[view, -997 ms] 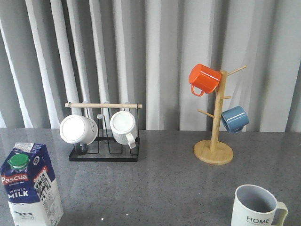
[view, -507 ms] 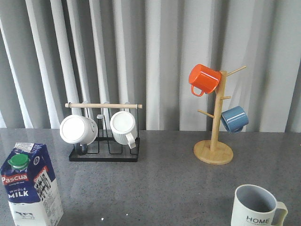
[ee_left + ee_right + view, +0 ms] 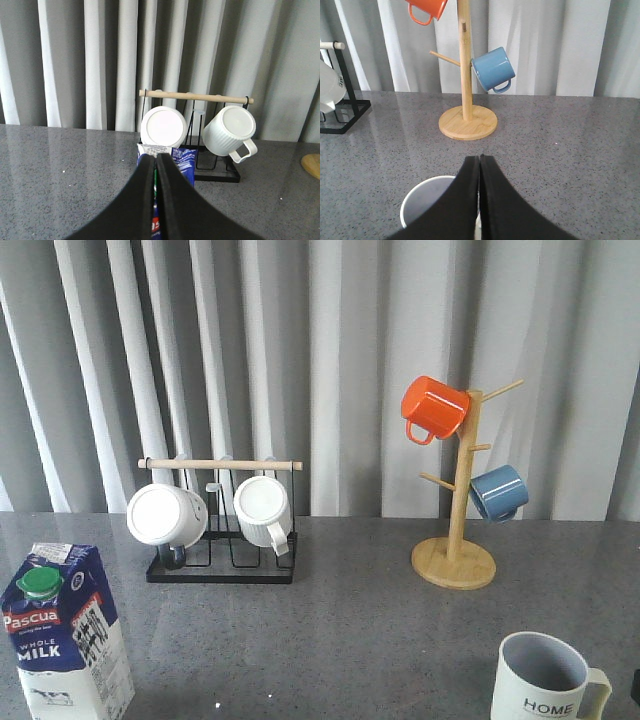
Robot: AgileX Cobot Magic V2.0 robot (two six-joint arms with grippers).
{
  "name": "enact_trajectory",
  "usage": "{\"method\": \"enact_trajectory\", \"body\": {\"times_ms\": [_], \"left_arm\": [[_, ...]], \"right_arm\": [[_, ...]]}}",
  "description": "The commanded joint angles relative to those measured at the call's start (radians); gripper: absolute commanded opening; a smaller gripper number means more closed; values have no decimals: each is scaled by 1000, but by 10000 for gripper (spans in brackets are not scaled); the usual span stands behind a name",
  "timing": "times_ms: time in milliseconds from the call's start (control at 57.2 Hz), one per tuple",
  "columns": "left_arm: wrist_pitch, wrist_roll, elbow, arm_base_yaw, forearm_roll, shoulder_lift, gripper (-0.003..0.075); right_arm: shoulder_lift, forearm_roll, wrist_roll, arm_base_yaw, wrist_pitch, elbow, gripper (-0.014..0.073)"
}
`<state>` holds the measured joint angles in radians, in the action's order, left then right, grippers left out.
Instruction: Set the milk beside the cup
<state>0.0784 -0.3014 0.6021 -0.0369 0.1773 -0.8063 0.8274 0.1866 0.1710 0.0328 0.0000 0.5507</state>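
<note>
**Cardboard carton, far from the mug: how I'd have grabbed it**

Blue-and-white milk [image 3: 65, 635] sat at the near left corner of the grey stone-look table [image 3: 340, 620], upright, green cap on top. The cup [image 3: 545, 680] with the HOME lettering was way over at the near right, so the two were well apart with a long stretch of table between them. Nothing of the task was done yet.

Left gripper [image 3: 155, 165] had its fingers pressed together, tips pointing right at the carton's top in the left wrist view, not holding anything. Right gripper [image 3: 479, 167] was pressed together too, hanging above the cup's rim in its own view. Neither showed up properly in the front view.

My guess on handling: a gable-top carton is waxy paperboard, so a bit slick, and the walls would give if squeezed hard. Can't tell whether it was full. If it was, it'd be heavy and top-wobbly once lifted. I'd have opened the jaws wide and taken it across two flat side walls around mid-height, below the sloped gable and away from the cap. Grabbing the ridge on top looked tempting but flimsy.

Wire rack [image 3: 222, 565] with white ribbed mugs [image 3: 263, 510] stood behind the carton, the wooden mug tree [image 3: 455, 560] further right; both off the path.
</note>
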Motion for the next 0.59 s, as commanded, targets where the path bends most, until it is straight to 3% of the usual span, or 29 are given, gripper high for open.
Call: {"method": "enact_trajectory", "body": {"times_ms": [0, 70, 350, 455, 577], "left_arm": [[40, -9, 35, -5, -8, 2, 38], [30, -7, 35, -5, -8, 2, 97], [45, -6, 35, -5, -7, 2, 466], [20, -6, 35, -5, -7, 2, 515], [8, -6, 35, -5, -7, 2, 514]], "right_arm": [[-11, -1, 13, -3, -77, 37, 46], [-15, -4, 17, -3, -70, 37, 101], [-18, -5, 33, -3, -65, 37, 393], [-18, -5, 33, -3, -65, 37, 428], [-18, -5, 32, -3, -65, 37, 426]]}}
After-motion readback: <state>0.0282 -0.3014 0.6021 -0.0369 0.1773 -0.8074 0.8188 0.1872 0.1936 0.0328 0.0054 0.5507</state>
